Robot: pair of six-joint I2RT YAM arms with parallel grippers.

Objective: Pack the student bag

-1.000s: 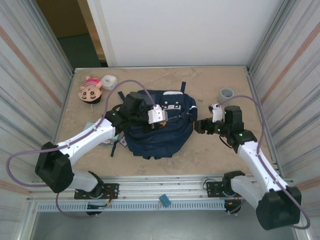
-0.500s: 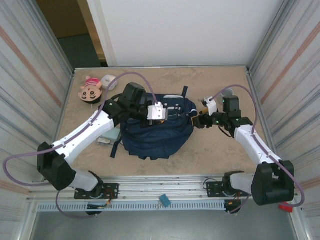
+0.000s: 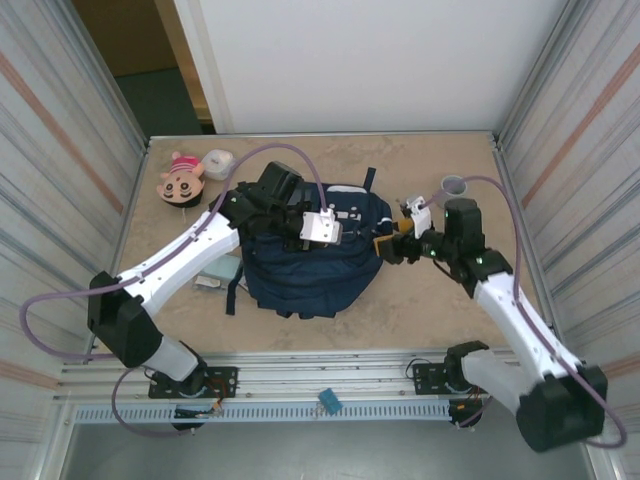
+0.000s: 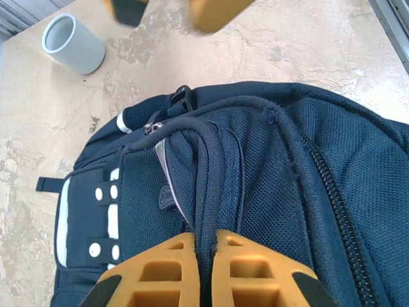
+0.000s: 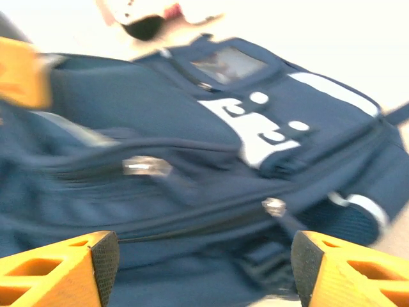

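A large navy-blue fabric backpack [image 3: 315, 270] with white stripes lies mid-table [image 3: 430, 305]. Atop the backpack, the left gripper [image 4: 204, 246] pinches tight on the dark piped edge of its opening. The right gripper [image 3: 386, 246] gapes wide just beside the backpack's right edge.

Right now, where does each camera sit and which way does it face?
Top external: above, behind the bases, looking down; left arm, right arm, bag, cup.
Left wrist: over the bag, facing the cup; left end effector shut on the edge of the bag's opening.
Right wrist: low beside the bag, facing it; right end effector open.
Shared: all see the bag; top and left wrist share the cup.
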